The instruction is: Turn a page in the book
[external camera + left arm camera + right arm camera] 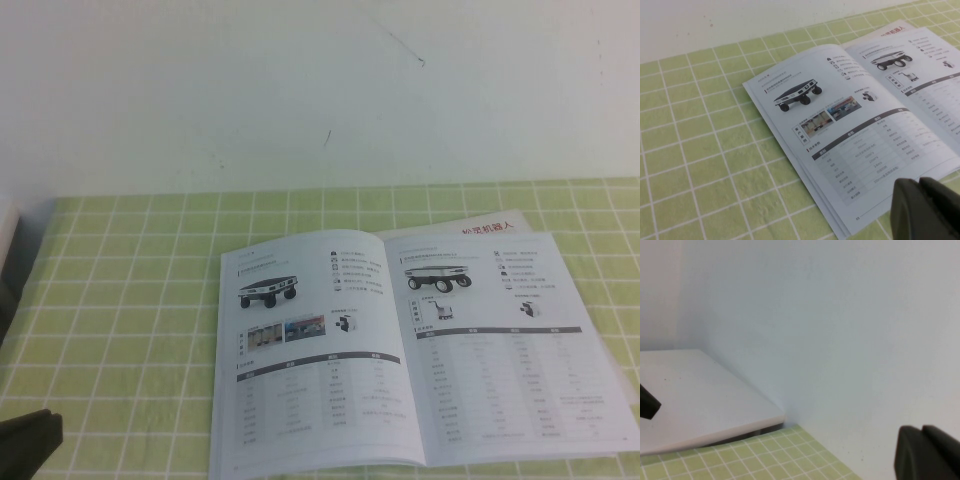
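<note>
The book (410,345) lay open, spine running away from the robot, nearer the left gripper (925,210) — closed, empty — than the right gripper (927,452), also closed, facing the wall.

Dark, matte gripper tips are all that shows of the two-armed robot.

The left gripper (925,210) appears in its wrist view as two rounded, black-green fingertips (907,212) of smooth plastic, split by a thin seam. The right gripper (929,454) looks alike: blunt dark pads (912,455), unmarked. In the high view, a black block of the left arm (28,440) sits at the frame's lower corner.
</note>
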`<state>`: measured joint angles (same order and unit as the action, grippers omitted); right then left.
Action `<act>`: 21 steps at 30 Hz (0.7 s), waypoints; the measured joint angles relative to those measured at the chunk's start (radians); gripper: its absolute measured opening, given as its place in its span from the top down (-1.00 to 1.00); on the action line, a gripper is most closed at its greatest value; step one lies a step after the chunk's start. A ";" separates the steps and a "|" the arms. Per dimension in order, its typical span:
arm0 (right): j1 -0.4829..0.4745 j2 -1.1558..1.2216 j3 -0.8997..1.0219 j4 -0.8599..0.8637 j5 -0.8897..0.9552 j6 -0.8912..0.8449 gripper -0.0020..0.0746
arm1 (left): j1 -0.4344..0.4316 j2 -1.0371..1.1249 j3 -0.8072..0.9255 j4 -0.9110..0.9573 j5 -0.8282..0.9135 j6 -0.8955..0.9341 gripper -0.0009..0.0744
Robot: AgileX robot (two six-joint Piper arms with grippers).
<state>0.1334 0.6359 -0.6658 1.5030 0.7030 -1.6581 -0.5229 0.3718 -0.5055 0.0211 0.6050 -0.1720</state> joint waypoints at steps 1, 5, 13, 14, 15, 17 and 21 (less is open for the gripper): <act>0.000 0.000 0.000 -0.002 0.005 0.004 0.96 | 0.000 0.000 0.000 0.000 0.000 0.000 0.99; 0.000 0.000 0.000 -0.050 0.012 0.038 0.96 | 0.000 0.000 0.000 0.000 0.000 0.000 0.99; 0.000 -0.092 0.008 -0.270 -0.068 0.044 0.96 | 0.000 0.000 0.000 0.000 0.002 0.000 0.99; 0.000 -0.127 0.008 -0.299 -0.083 0.046 0.96 | 0.000 0.000 0.000 0.000 0.002 0.000 0.99; 0.000 -0.158 0.008 -0.333 -0.092 0.050 0.96 | 0.000 0.000 0.000 0.000 0.002 0.000 0.99; 0.000 -0.232 0.012 -0.392 -0.123 0.078 0.96 | 0.000 0.000 0.000 0.000 0.002 0.000 0.99; 0.000 -0.325 0.067 -0.462 -0.231 0.135 0.96 | 0.000 0.000 0.000 0.000 0.002 0.000 0.99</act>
<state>0.1334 0.3110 -0.5984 1.0406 0.4724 -1.5235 -0.5229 0.3718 -0.5055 0.0211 0.6074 -0.1720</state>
